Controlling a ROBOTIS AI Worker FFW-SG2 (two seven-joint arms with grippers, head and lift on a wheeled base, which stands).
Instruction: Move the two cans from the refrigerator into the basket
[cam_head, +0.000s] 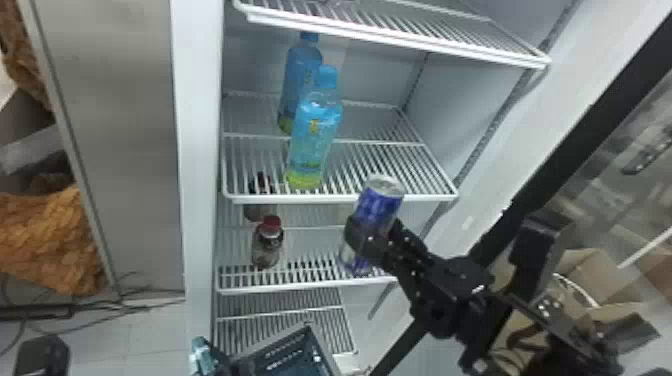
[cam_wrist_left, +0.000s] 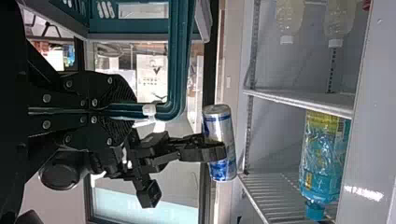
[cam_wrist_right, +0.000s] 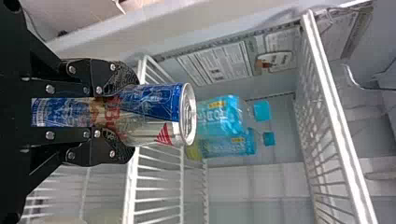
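Right end effector (cam_wrist_right: 127, 116) is tightly clamping a can (cam_wrist_right: 159, 109); left end effector (cam_wrist_left: 125, 111) is pinching the basket (cam_head: 292, 351), head-view six o'clock, probably steadying it.

refrigerator (cam_head: 475, 95) bright | shelf edge (cam_wrist_right: 339, 114) catching glare | blue bottle (cam_head: 316, 127) glinting

Basket (cam_head: 290, 353) cut off in head view
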